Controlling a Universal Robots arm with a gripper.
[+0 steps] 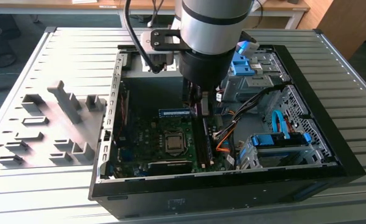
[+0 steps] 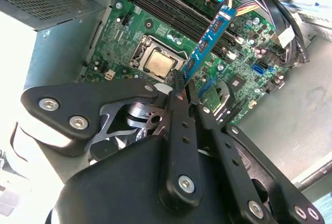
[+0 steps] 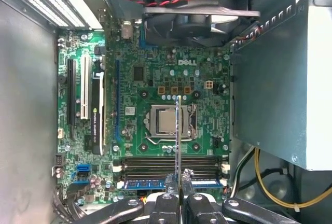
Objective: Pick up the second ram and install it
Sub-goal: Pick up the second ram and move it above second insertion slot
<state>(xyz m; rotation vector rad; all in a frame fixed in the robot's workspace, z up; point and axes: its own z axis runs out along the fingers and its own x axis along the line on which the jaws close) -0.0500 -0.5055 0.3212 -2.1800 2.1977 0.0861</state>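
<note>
Above ribbed grey metal table (image 1: 46,196), inside black computer case (image 1: 232,198): gripped long, thin blue-green memory stick (image 2: 208,40) edge-on in tightly shut black gripper (image 3: 179,176), over slot edge of green motherboard (image 3: 150,73).

There is white printed lettering (image 3: 188,62) on the green motherboard (image 3: 207,105), between the black fan (image 3: 199,22) and the silver processor socket (image 3: 167,122). The long blue-green memory stick (image 1: 173,112) bears a pale label, too small to read. In the exterior view, a pale sticker (image 1: 176,204) on the black computer case (image 1: 232,186), at its six o'clock wall, is illegible too.
</note>
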